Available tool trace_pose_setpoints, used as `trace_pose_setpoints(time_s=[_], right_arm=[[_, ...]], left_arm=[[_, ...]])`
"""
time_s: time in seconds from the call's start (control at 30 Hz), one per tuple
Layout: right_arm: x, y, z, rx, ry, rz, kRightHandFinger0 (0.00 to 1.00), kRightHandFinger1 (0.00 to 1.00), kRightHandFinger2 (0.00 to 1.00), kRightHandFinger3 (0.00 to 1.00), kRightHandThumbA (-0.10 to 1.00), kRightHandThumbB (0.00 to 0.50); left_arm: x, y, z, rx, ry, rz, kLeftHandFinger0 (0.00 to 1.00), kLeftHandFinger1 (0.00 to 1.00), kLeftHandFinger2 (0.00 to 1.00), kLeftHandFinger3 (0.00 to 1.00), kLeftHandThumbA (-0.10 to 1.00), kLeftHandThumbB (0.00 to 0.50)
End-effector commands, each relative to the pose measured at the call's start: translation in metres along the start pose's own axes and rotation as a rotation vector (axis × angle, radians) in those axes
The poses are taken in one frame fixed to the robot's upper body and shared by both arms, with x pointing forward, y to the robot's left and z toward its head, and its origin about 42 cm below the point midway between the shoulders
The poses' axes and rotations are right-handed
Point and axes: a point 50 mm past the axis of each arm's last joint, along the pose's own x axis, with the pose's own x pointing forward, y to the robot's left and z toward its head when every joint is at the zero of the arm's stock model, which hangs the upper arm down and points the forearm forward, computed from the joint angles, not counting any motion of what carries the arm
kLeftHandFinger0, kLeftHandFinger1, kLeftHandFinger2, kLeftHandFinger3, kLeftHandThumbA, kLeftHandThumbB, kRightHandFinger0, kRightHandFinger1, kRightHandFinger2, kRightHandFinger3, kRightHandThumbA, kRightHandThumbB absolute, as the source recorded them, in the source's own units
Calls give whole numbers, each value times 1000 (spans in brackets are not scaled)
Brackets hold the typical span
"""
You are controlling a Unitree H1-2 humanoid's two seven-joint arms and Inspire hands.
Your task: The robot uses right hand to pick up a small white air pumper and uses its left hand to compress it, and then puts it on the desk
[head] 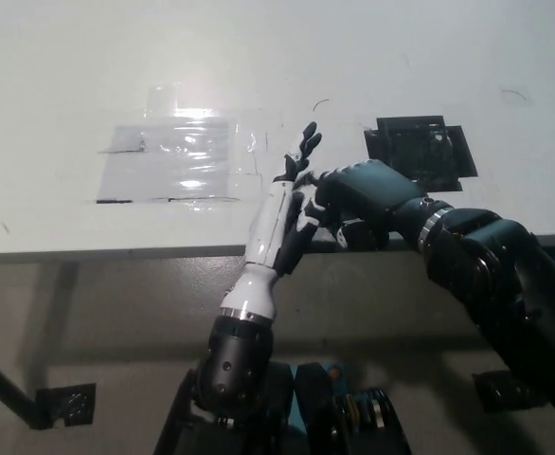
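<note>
Touching robot hands above desk

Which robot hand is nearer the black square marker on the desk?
Right. The right robot hand lies just below-left of the black square marker; the left robot hand sits farther left.

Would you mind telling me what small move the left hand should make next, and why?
Probably press the left hand gently further toward the right hand. The two hands meet at the desk's front edge, the white one flat against the black one's fingers. The pumper itself is hidden between them, so compression cannot be confirmed.
</note>
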Motion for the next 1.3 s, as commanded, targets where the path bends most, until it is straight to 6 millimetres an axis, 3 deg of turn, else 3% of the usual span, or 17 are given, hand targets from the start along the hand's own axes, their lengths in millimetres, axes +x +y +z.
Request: trace_pose_setpoints(time_s=[0.0,0.03,0.07,0.13,0.27,0.43,0.57,0.63,0.83,1.0,1.03,1.07,1.1,1.13,1.17,1.2,1.27], right_arm=[[5,-26,0,-57,-16,-78,0,142,383,177,-100,155],[4,-26,-6,-57,-3,-83,0,251,613,316,-100,145],[3,-24,-10,-57,11,-84,0,326,676,505,-100,141],[2,-21,-17,-59,41,-68,0,384,695,662,-100,133],[3,-30,-42,-88,109,-67,21,436,791,803,-100,133],[14,-53,-77,-103,195,-100,7,446,824,800,-100,151],[26,-66,-102,-132,262,-119,49,507,849,786,-100,170],[32,-74,-109,-150,282,-131,29,471,797,773,-100,183],[48,-84,-114,-191,341,-125,0,271,643,642,-100,182],[55,-84,-115,-169,311,-166,0,346,723,671,-100,182],[57,-83,-115,-107,326,-148,43,413,761,679,-100,208],[57,-84,-116,-79,327,-129,139,542,902,816,-71,244],[58,-86,-116,-56,327,-111,295,565,790,765,21,252],[57,-88,-115,32,312,-34,631,834,966,1000,156,290],[57,-90,-114,40,310,-30,626,798,910,1000,166,296],[55,-90,-113,97,304,17,1000,1000,1000,1000,247,319],[54,-88,-109,83,291,65,1000,1000,1000,1000,429,404]], left_arm=[[-1,29,11,-3,-59,43,1000,1000,1000,1000,1000,205],[-5,43,11,-1,-64,66,1000,1000,1000,1000,1000,216],[-11,53,10,-3,-64,82,1000,1000,1000,1000,1000,229],[-21,66,11,-7,-60,100,1000,1000,1000,1000,1000,244],[-43,101,17,-13,-100,144,1000,1000,1000,1000,1000,303],[-64,122,32,-11,-149,184,1000,1000,1000,1000,1000,295],[-89,117,40,-19,-182,167,1000,1000,1000,1000,1000,284],[-100,113,42,-31,-186,148,1000,1000,1000,1000,1000,289],[-147,101,34,-10,-130,93,1000,1000,1000,1000,1000,241],[-177,97,12,2,-39,62,1000,1000,1000,1000,1000,249],[-183,99,8,7,-26,62,1000,1000,1000,1000,1000,234],[-185,100,6,5,-26,61,1000,1000,1000,1000,1000,223],[-186,101,4,5,-24,61,1000,1000,1000,1000,1000,220],[-188,103,1,7,-6,65,1000,1000,1000,1000,1000,241],[-186,104,0,9,-8,65,1000,1000,1000,1000,1000,241],[-190,103,0,6,2,66,1000,1000,1000,1000,1000,252],[-193,102,-5,9,12,71,1000,1000,1000,1000,1000,269]])
